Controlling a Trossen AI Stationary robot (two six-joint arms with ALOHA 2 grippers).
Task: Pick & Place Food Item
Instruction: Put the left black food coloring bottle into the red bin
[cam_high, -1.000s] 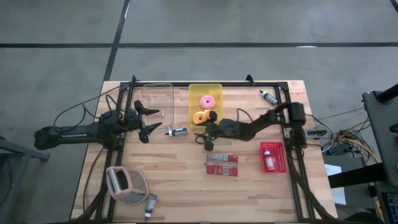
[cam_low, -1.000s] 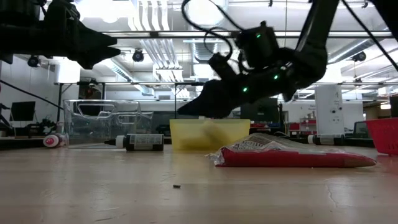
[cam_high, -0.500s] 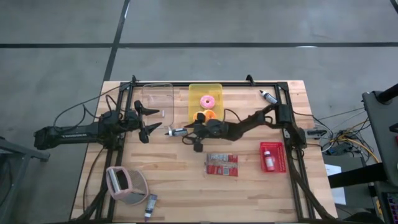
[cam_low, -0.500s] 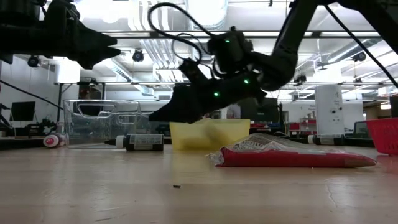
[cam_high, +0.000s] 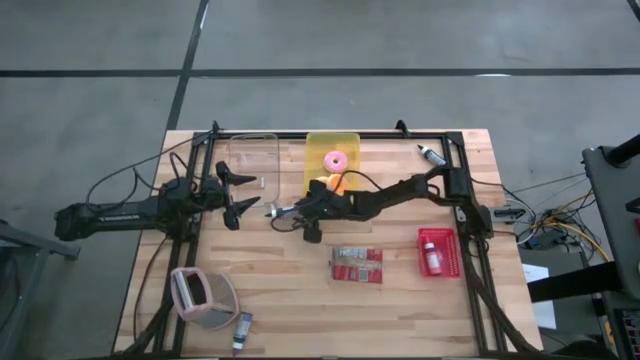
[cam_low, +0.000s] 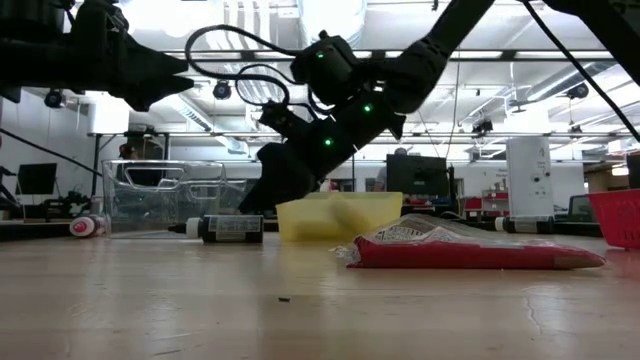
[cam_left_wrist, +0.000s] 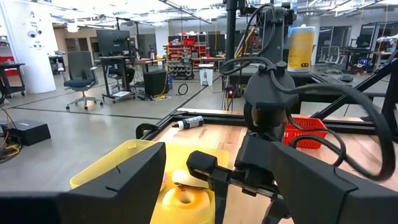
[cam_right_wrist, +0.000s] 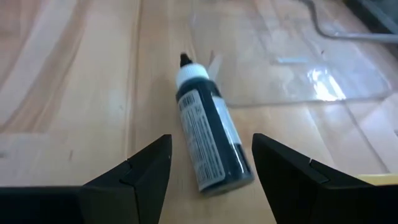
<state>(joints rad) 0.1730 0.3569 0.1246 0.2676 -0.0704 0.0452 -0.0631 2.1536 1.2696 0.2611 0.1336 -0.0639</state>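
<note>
Lying nearest in the low view, at lower right of centre, is a flat red snack packet (cam_low: 470, 250) on the wooden worktop (cam_low: 300, 310); in the high view it sits below centre, with a red basket (cam_high: 437, 250) to its right holding a small bottle. At the lower left of the high view sits a pinkish container (cam_high: 203, 296) with a tube (cam_high: 242, 330) beside it.

Farther back, left of centre in the low view, a small dark bottle (cam_low: 228, 228) with a white label lies on its side. The right tool (cam_high: 296, 213) hangs just over it, fingers spread and pinching nothing; in the right wrist view the bottle (cam_right_wrist: 205, 140) lies between the two dark fingers (cam_right_wrist: 134, 171), white cap pointing away.

Behind it stands the yellow bin (cam_high: 312, 150), upper centre of the high view, holding a pink doughnut (cam_high: 335, 161) and an orange one (cam_high: 322, 184) partly under the right arm. A clear plastic box (cam_high: 252, 163) stands to its left.

The left tool (cam_high: 238, 193) waits at centre left beside the clear box, fingers spread wide, empty.
</note>
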